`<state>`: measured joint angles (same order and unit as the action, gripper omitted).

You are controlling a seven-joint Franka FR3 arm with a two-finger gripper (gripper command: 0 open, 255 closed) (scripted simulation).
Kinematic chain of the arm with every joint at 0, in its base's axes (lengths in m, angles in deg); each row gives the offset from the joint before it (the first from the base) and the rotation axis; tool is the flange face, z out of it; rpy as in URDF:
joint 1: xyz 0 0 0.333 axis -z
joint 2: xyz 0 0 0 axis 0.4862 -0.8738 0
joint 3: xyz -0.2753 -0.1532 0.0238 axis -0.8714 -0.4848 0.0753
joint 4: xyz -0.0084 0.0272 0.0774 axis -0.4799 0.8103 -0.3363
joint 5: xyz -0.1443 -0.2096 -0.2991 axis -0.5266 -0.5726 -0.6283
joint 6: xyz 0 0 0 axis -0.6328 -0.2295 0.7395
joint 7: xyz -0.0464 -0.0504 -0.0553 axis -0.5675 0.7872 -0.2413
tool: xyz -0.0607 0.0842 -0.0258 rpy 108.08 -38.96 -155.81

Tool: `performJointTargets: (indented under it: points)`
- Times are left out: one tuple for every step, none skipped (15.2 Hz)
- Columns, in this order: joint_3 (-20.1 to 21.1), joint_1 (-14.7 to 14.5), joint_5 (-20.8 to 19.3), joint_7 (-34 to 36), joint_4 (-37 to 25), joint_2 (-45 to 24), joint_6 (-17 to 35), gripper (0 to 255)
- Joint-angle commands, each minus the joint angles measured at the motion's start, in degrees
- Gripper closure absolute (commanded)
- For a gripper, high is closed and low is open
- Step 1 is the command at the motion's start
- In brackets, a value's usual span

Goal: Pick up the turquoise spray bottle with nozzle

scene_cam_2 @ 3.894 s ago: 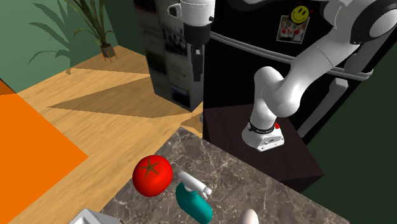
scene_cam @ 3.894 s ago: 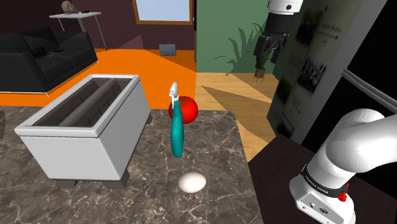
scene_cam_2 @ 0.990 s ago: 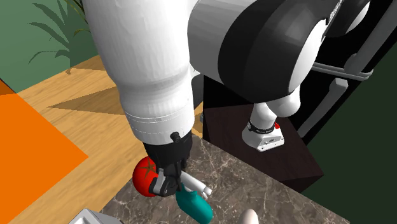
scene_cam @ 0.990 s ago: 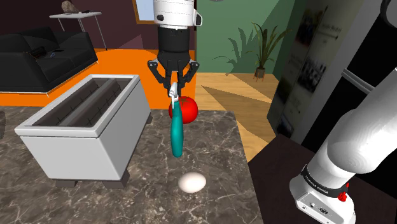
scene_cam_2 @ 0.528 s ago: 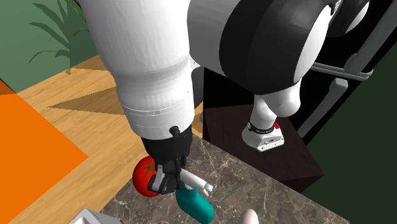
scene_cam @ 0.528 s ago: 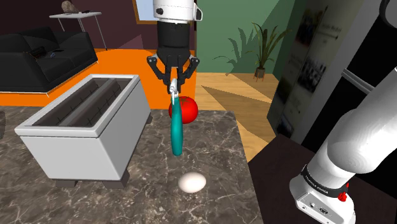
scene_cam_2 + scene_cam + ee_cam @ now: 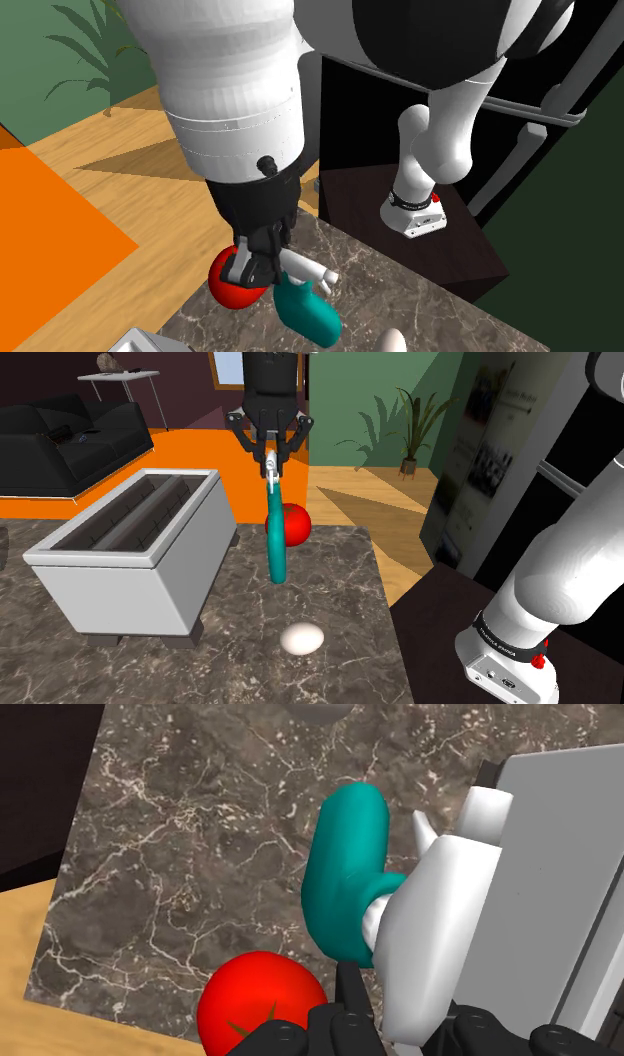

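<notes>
The turquoise spray bottle [image 7: 276, 542] hangs upright just above the marble tabletop [image 7: 345, 587], its base lifted off the surface. My black gripper [image 7: 270, 462] points straight down and is shut on the bottle's white nozzle head [image 7: 271, 470]. In the second exterior view the gripper [image 7: 256, 266] clasps the white nozzle [image 7: 308, 272] above the teal body [image 7: 310, 314]. In the wrist view the fingers [image 7: 351, 994] clamp the white spray head [image 7: 430, 939], and the teal body [image 7: 346, 869] extends away toward the table.
A red tomato [image 7: 295, 524] sits right behind the bottle, a white egg [image 7: 302, 639] lies in front of it, and a large white toaster [image 7: 130, 557] stands toward the shoulder view's left. The table edge and the arm's dark stand [image 7: 435, 622] lie toward that view's right.
The gripper has risen with the bottle in its grip. The bottle's base has come off the tabletop. Tomato, egg and toaster have stayed in place.
</notes>
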<state>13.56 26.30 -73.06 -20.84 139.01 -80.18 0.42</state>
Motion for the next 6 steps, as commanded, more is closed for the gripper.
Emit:
performJointTargets:
  points:
    - [0.1, 0.0, -0.3, 0.4, -2.0, -0.5, -1.6, 255]
    - [0.2, -0.1, -0.5, 0.6, -3.2, -0.8, -2.4, 255]
    - [0.2, -0.1, -0.7, 0.9, -4.3, -1.2, -3.2, 255]
    - [0.3, -0.1, -0.9, 1.1, -5.5, -1.6, -4.1, 255]
    - [0.3, -0.1, -0.9, 1.1, -5.7, -1.7, -4.2, 255]
    - [0.3, -0.1, -0.9, 1.1, -5.7, -1.7, -4.2, 255]
